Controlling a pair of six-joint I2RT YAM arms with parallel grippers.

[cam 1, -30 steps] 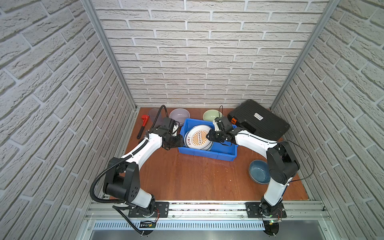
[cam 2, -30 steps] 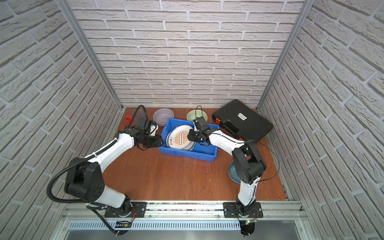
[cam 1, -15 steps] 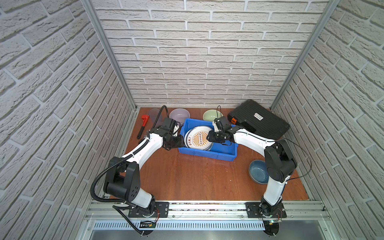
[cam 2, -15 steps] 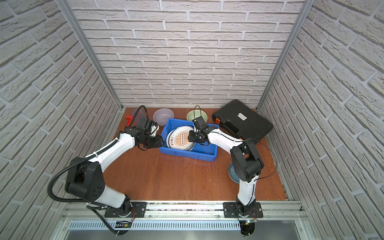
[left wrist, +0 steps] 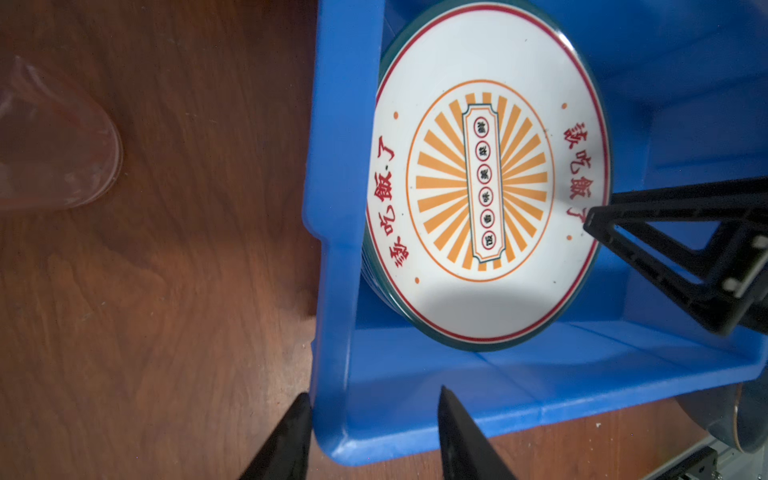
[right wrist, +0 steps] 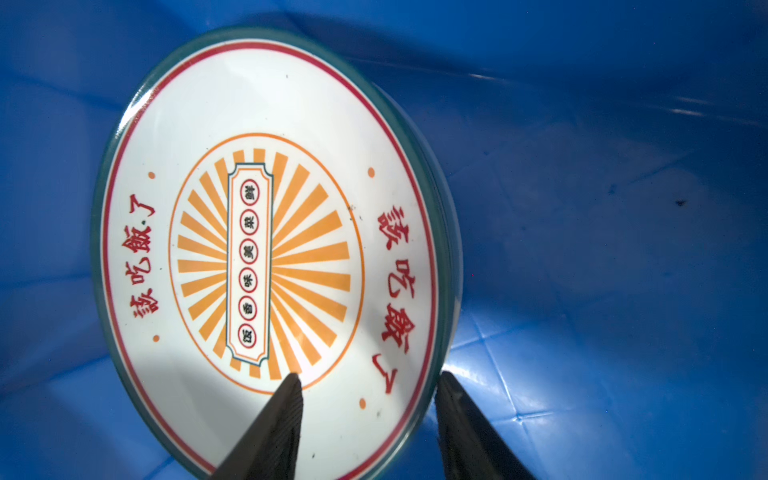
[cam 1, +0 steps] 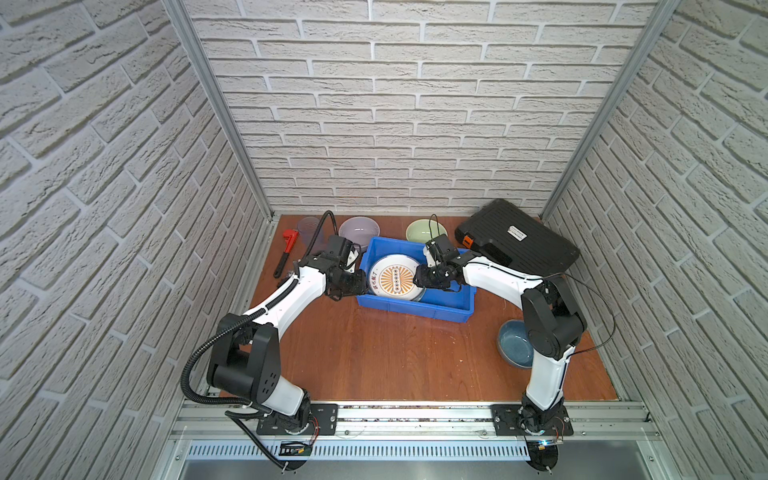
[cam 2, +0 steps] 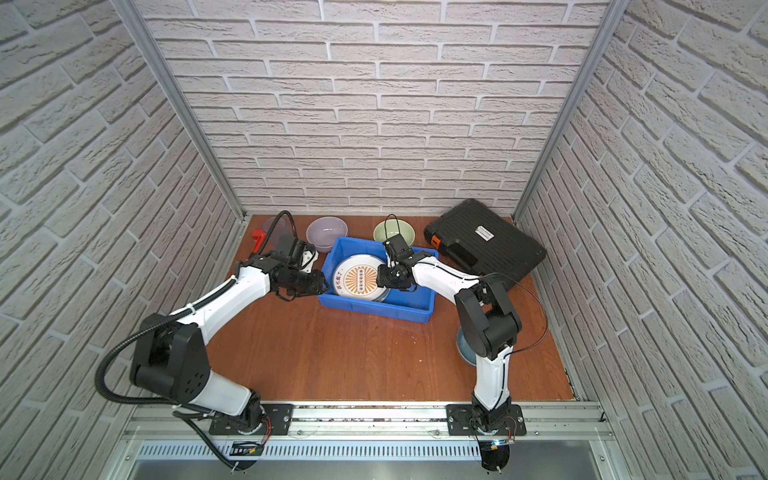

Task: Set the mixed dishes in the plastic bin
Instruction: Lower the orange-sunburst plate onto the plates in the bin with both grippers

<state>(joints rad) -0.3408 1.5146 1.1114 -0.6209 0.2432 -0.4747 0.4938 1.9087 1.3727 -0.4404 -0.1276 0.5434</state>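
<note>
The blue plastic bin (cam 1: 415, 309) stands mid-table. In it the orange sunburst plate (cam 1: 395, 279) tops a stack of plates that leans against the left wall, as the left wrist view shows (left wrist: 486, 183). My right gripper (right wrist: 370, 375) is open inside the bin, one finger over the plate's (right wrist: 270, 249) face and one just past its rim. My left gripper (left wrist: 374, 392) is open astride the bin's (left wrist: 332, 291) near left corner, one finger outside the wall and one inside. A lilac bowl (cam 1: 359, 229) and a pale green bowl (cam 1: 424, 230) sit behind the bin.
A blue-grey bowl (cam 1: 513, 343) lies beside the right arm's base link. A clear tumbler (cam 1: 307, 230) and a red pipe wrench (cam 1: 286, 251) are at the back left. A black tool case (cam 1: 515, 241) fills the back right corner. Bare wood lies in front of the bin.
My right gripper's jaws have spread apart around the plate's rim. The left arm has hardly moved.
</note>
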